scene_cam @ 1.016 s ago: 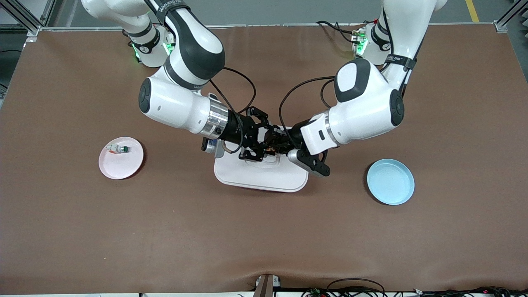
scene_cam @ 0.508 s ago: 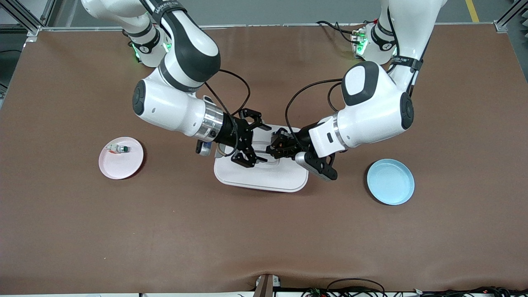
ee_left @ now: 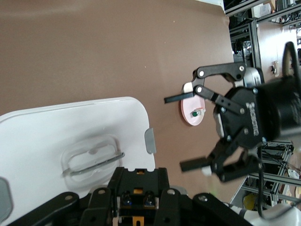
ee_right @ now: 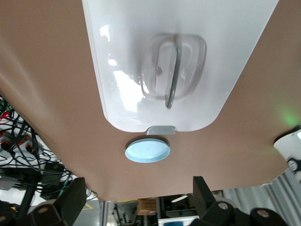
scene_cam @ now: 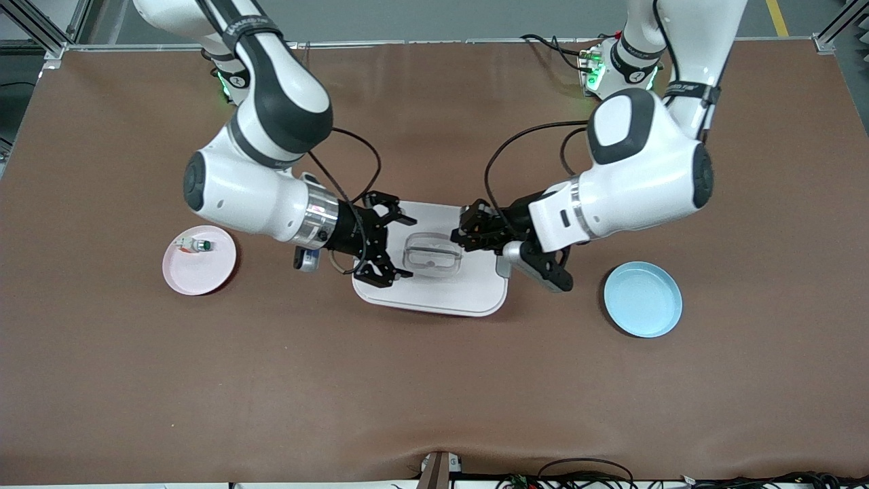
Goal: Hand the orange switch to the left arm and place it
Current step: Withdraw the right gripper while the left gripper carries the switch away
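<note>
— What had changed in that last second?

— The two grippers had met over the box (scene_cam: 475,293), and by this moment they had drawn apart. The right gripper (scene_cam: 404,247) hung over the box's end toward the right arm. Its fingers were spread wide with nothing between them, which the left wrist view showed plainly.

— And the left gripper (scene_cam: 461,236)?

— It was over the box's other end, toward the left arm, with its fingers drawn close together. In its own wrist view a small orange patch sat between them. I took that for the orange switch (ee_left: 137,191), though little of it showed.

— So the handover was done?

— That was my reading: the switch had passed from right to left, up in the air and clear of the lid. The blue plate (scene_cam: 643,299) toward the left arm's end looked the likely place to set it down (it was bare). The pink plate (scene_cam: 178,278) held only a white part with a green tip (scene_cam: 195,244).

— Was there any writing?

— A dark strap (scene_cam: 246,27) on the right arm carried pale lettering, too small to read. I saw no label on the box or either plate.
</note>
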Action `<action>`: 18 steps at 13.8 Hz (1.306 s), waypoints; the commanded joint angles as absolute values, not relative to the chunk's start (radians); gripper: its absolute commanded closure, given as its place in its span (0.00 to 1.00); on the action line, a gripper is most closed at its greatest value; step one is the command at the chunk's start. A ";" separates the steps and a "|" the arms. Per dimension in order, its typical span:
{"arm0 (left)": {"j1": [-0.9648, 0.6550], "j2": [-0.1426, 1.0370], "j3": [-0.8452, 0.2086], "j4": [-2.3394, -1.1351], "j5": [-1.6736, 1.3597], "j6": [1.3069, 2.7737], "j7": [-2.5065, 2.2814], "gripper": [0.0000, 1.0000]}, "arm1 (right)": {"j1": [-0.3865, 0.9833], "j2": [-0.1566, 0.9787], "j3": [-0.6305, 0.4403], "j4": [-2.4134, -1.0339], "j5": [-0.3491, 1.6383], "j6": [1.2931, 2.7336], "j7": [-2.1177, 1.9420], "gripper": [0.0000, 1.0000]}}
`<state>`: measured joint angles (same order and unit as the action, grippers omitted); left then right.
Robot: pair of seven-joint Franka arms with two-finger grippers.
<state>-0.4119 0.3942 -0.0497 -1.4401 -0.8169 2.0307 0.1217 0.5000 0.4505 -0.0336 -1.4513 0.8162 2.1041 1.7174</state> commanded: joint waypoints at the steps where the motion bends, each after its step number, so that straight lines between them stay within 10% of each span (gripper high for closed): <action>1: -0.373 0.322 -0.046 -1.450 -0.761 1.939 0.109 1.00 | 0.427 0.446 -0.023 -1.411 0.770 1.987 1.606 0.00; 18: -0.175 0.075 -0.055 -1.439 -0.303 1.477 -0.524 1.00 | 0.189 0.411 -0.026 -1.368 0.267 1.470 0.364 0.00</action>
<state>-0.1732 0.0977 -0.0412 -1.4360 -0.3836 1.5003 -0.3773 0.2291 0.4341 -0.0406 -1.3695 0.3188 1.5056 0.4670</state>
